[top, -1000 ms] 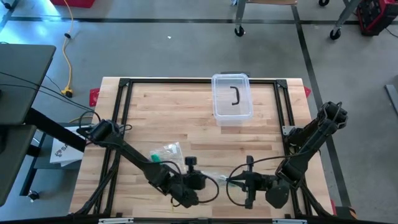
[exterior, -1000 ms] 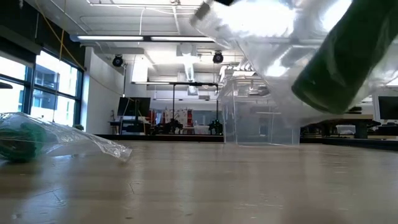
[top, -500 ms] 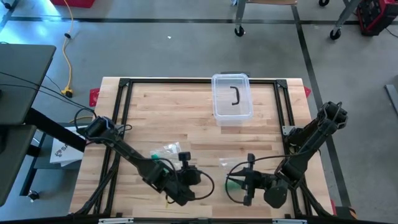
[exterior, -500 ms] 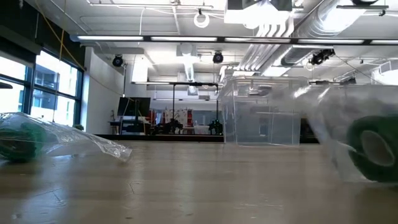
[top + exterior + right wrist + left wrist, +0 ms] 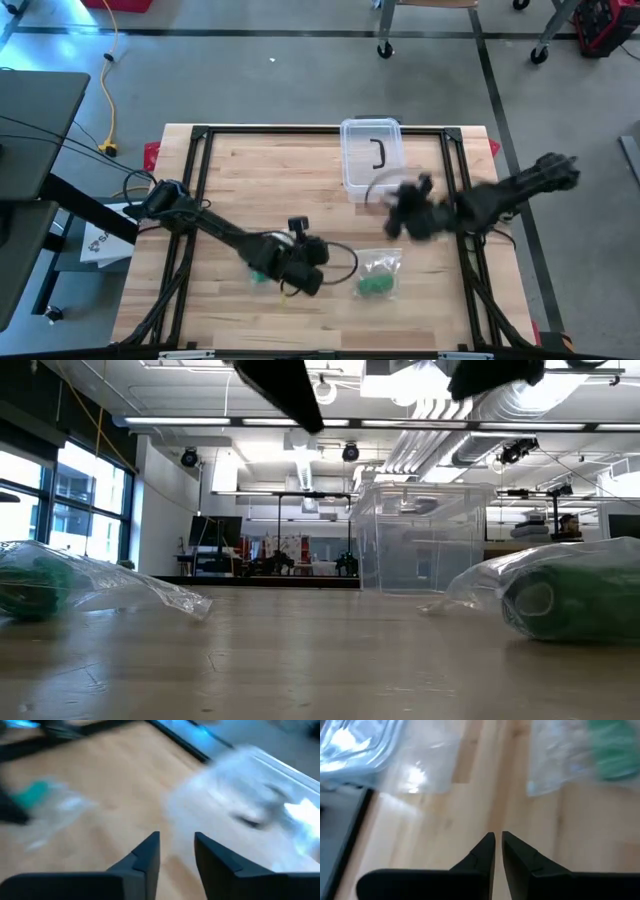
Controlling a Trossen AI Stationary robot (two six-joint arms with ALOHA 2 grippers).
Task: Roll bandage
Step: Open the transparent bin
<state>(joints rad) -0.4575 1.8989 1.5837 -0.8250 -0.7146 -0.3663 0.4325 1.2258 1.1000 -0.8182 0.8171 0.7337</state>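
Wooden surface (image 5: 300,190) holds a bagged bandage (image 5: 377,284) beside my left tool (image 5: 498,839), nearly together; my right tool (image 5: 176,838), apart and empty, hovers near the bin (image 5: 373,160)

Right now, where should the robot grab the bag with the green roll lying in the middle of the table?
Probably from above, pinching the loose clear plastic beside the green roll. The bag lies flat on the table, and its crinkled edge sticks up.

High view looks straight down; low view shares its clear bin (image 5: 373,156).
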